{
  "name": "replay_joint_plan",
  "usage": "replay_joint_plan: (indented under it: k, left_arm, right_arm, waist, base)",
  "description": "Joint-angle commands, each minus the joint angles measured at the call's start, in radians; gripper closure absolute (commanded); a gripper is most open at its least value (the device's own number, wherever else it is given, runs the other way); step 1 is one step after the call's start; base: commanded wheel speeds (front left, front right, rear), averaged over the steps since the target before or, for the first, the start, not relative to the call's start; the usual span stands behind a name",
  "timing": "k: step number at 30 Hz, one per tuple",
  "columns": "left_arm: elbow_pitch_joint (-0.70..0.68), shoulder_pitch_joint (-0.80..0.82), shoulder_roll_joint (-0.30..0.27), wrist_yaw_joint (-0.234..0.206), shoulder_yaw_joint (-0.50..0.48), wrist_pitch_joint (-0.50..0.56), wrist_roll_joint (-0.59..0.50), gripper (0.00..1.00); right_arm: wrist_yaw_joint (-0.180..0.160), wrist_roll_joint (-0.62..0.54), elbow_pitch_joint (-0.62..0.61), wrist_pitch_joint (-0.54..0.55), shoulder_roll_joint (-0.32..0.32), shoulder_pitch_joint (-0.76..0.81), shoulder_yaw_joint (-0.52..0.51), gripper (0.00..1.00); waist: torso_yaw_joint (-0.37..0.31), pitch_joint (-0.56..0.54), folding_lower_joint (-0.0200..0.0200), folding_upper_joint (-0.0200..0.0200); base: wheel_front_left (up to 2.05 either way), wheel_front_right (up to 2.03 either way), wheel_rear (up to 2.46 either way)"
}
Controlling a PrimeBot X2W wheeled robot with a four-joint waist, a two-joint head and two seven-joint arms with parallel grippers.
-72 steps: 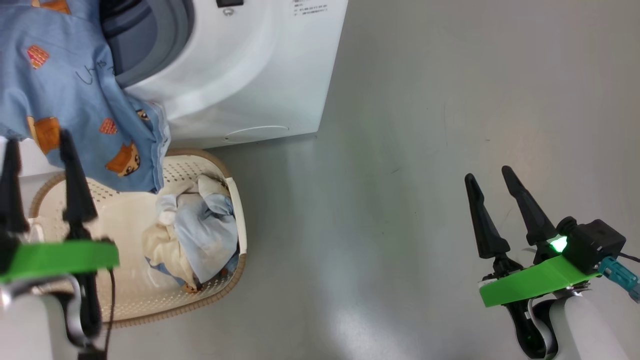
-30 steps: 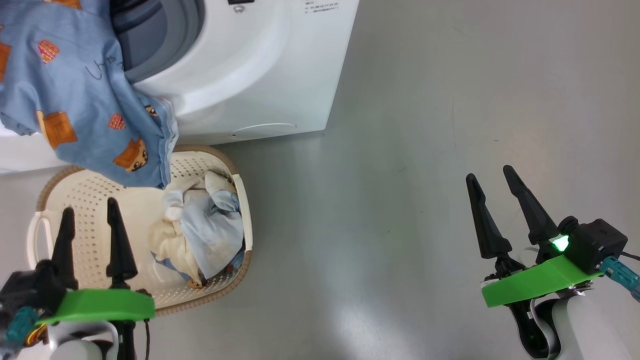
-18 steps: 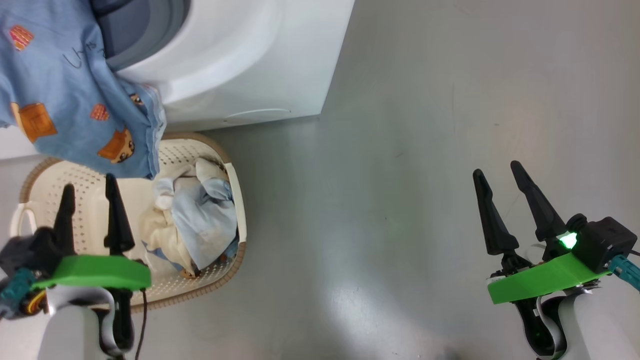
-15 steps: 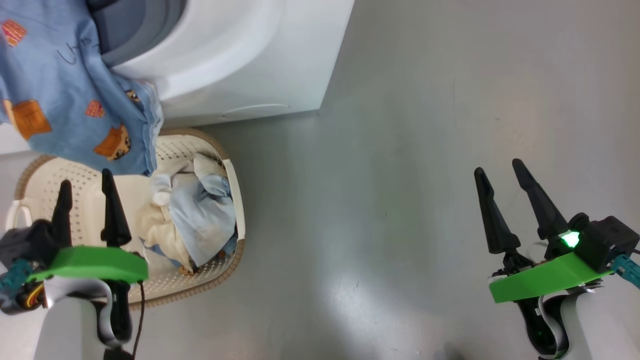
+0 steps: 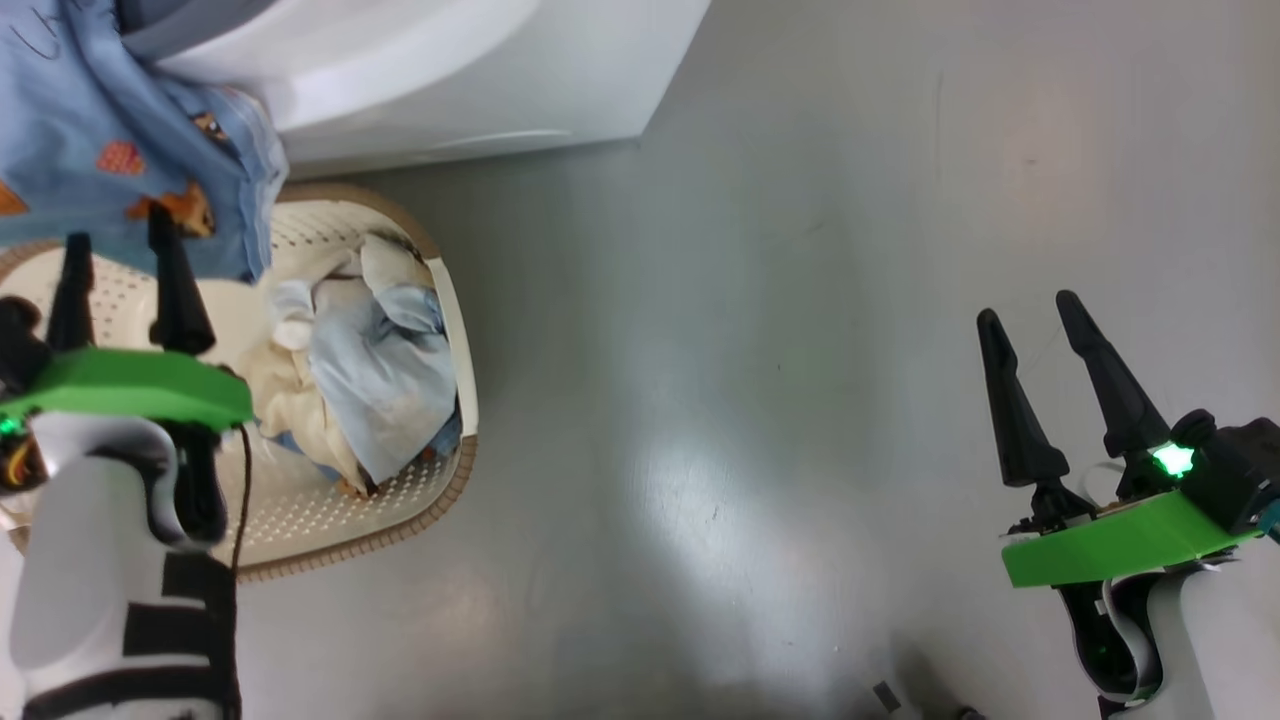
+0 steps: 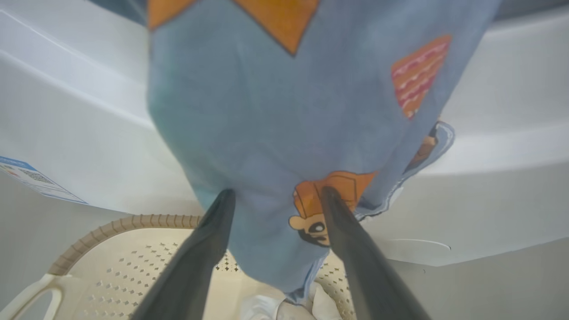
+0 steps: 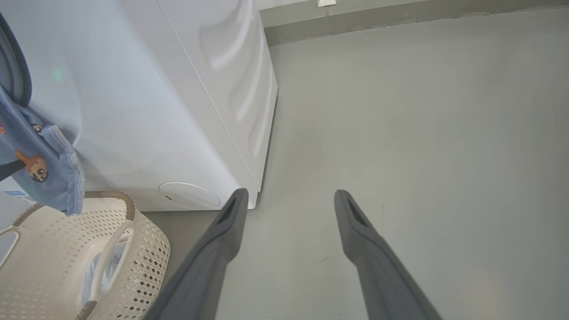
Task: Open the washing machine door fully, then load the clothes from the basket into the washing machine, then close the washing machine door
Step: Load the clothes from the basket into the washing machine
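Blue washing machine (image 6: 66,111) sticker (image 6: 35,180), left wrist

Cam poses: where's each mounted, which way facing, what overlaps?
Head view: on the head, facing down at floor, basket, washing machine base; shows left gripper over basket, right gripper over floor.
Left wrist view: on the left wrist, facing the blue garment hanging down the machine's front above the basket; own open fingers show.
Right wrist view: on the right wrist, facing across floor to the machine's corner and filter cap; own open fingers show.
Shared: all three see basket, blue garment, machine.
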State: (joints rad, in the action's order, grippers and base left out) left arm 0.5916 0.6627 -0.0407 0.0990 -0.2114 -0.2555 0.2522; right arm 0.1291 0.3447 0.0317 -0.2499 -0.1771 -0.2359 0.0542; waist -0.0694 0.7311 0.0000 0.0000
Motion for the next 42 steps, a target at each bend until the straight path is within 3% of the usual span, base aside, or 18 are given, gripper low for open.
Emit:
replay_joint_plan:
  k: [1, 8, 9, 10, 11, 16, 23, 31, 42]
  left_arm:
    - [-0.016, -0.001, -0.041, 0.006, -0.025, -0.006, 0.000, 0.00]
    - [-0.098, 0.062, -0.041, 0.030, 0.003, -0.006, 0.048, 0.00]
    - [-0.117, 0.062, -0.043, 0.031, 0.028, -0.006, 0.069, 0.11]
    - [-0.135, 0.059, -0.047, 0.031, 0.053, -0.006, 0.095, 0.63]
    - [-0.147, 0.052, -0.057, 0.031, 0.073, -0.006, 0.115, 1.00]
    - [-0.170, 0.015, -0.100, 0.031, 0.157, -0.006, 0.203, 1.00]
    - [-0.212, -0.061, -0.111, 0.031, 0.160, -0.006, 0.221, 1.00]
    - [-0.256, -0.096, -0.133, 0.032, 0.114, -0.006, 0.155, 1.00]
    - [-0.183, 0.081, -0.213, 0.017, 0.077, -0.006, 0.029, 1.00]
  right_arm:
    - [0.002, -0.009, -0.025, -0.012, -0.007, 0.012, 0.019, 0.00]
    - [0.002, -0.011, -0.019, -0.012, -0.001, 0.003, 0.022, 0.00]
    - [0.002, -0.010, -0.017, -0.012, -0.001, -0.001, 0.024, 0.00]
    - [0.002, -0.009, -0.014, -0.012, 0.000, -0.004, 0.025, 0.00]
    - [0.002, -0.009, -0.010, -0.012, 0.000, -0.006, 0.027, 0.00]
    - [0.002, -0.006, 0.003, -0.012, 0.002, -0.014, 0.035, 0.00]
    - [0.002, 0.000, 0.022, -0.012, 0.009, -0.004, 0.034, 0.00]
    - [0.002, 0.010, 0.037, -0.012, 0.017, 0.011, 0.045, 0.00]
    - [0.002, 0.023, 0.040, -0.012, 0.030, 0.005, 0.057, 0.00]
  waist:
    - [0.000, 0.023, 0.0000, 0.0000]
    - [0.001, 0.037, 0.0000, 0.0000]
    - [0.000, 0.036, 0.0000, 0.0000]
    - [0.000, 0.033, 0.0000, 0.0000]
    - [0.000, 0.029, 0.0000, 0.0000]
    - [-0.003, -0.002, 0.0000, 0.0000]
    - [0.003, -0.066, 0.0000, 0.0000]
    - [0.004, -0.130, 0.0000, 0.0000]
    - [-0.036, -0.133, 0.0000, 0.0000]
  base:
    - [0.00, 0.00, 0.00]
    - [0.00, 0.00, 0.00]
    - [0.00, 0.00, 0.00]
    - [0.00, 0.00, 0.00]
    - [0.00, 0.00, 0.00]
    - [0.00, 0.00, 0.00]
    - [0.00, 0.00, 0.00]
    - [0.00, 0.00, 0.00]
    - [0.00, 0.00, 0.00]
